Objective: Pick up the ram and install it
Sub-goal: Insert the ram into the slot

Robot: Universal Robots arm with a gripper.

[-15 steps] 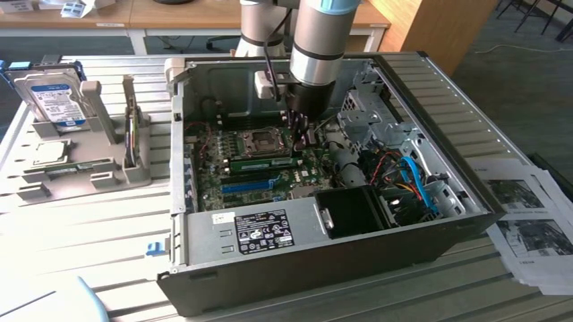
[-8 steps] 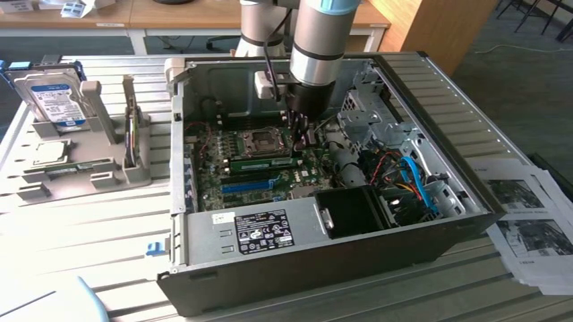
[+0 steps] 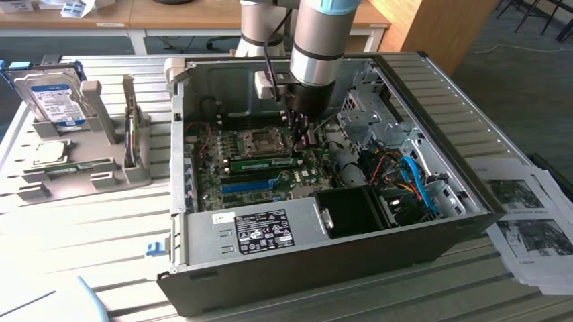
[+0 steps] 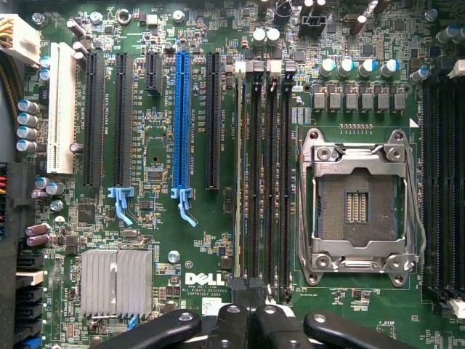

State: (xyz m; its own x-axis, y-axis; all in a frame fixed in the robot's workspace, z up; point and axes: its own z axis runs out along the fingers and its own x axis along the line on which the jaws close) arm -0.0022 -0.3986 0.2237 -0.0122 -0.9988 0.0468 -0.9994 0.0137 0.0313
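At the exterior view's centre, the ram [image 3: 264, 162] stands in its motherboard slot between the CPU socket [image 3: 265, 139] and the blue PCIe slot [image 3: 246, 186] — insertion appears done. Gripper [image 4: 251, 311] jaws are pressed together, empty, near the ram's end — latch engagement cannot be told.

Bright daylight washes the slatted table [image 3: 90, 228] pale; the case [image 3: 358, 261] interior sits in shadow.
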